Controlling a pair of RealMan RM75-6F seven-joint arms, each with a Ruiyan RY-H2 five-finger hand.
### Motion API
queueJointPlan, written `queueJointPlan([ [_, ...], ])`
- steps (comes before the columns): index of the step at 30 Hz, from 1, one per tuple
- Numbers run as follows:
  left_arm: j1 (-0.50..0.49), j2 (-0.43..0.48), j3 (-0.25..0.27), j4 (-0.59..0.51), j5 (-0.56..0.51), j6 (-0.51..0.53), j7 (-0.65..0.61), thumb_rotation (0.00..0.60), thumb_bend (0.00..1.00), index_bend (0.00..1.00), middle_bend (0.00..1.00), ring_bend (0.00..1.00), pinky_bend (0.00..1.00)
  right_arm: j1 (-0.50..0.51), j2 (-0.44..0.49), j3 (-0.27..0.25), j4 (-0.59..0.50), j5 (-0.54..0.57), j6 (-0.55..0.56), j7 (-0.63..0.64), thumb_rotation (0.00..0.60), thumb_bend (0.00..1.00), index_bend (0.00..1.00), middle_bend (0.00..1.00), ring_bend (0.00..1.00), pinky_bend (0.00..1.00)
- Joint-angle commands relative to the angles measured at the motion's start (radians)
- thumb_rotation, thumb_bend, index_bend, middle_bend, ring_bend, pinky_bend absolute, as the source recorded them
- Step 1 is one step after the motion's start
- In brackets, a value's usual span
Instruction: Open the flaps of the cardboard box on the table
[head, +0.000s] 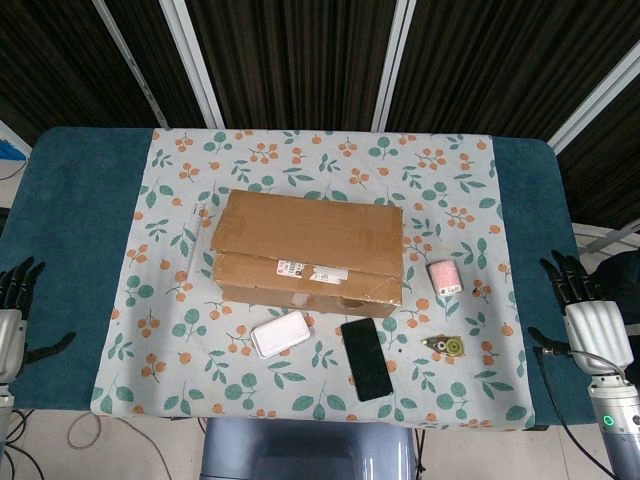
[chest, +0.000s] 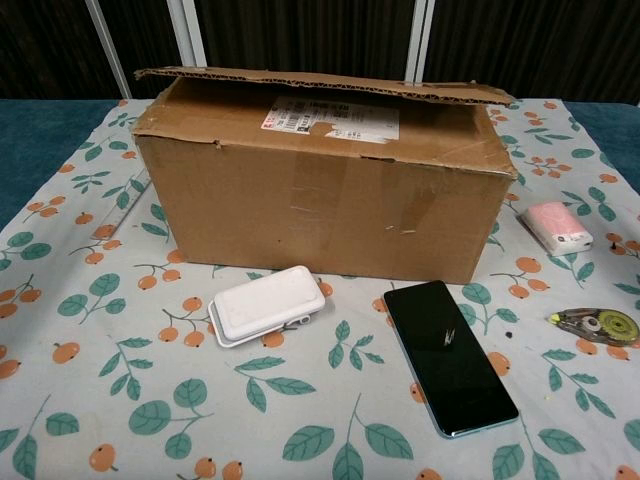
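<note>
Both hands sit at the near edges in the head view, holding nothing. Left hand (head: 14, 305) has dark fingers spread apart, off the left side of the tabletop (head: 70, 230). Right hand (head: 585, 305) has its fingers spread apart too, off the right side. Brown cardboard box (head: 310, 250) lies in the middle of a cloth (head: 330, 160) printed with leaves and orange berries. One top flap is raised a little. Near the box front lie a small white case (head: 279, 334) with round corners and a shiny black phone (head: 366, 358). A pink rectangular pack and a small tape dispenser (head: 446, 346) lie to the right.

From the chest view, the box (chest: 320, 190) is rough and creased, with clear tape and a white label (chest: 332, 118). Its top flap (chest: 330, 85) is lifted a little along a wavy edge. The white case (chest: 265, 305) and phone (chest: 448, 355) lie just in front.
</note>
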Motion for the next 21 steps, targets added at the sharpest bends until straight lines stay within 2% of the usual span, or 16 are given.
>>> queueJointPlan([
  [1,0.0,0.0,0.0,0.0,0.0,0.001,0.0,0.6,0.01,0.0,0.0,0.0,0.01,0.0,0.0,0.0,-0.001,0.0,0.0,0.0,0.6,0.18,0.0,0.0,0.02,0.22],
  [21,-0.006,-0.007,-0.004,-0.001,-0.015,-0.015,0.005,0.6,0.01,0.0,0.0,0.0,0.01,0.0,-0.011,0.011,0.005,0.016,0.002,0.003,0.6,0.18,0.0,0.0,0.02,0.22],
])
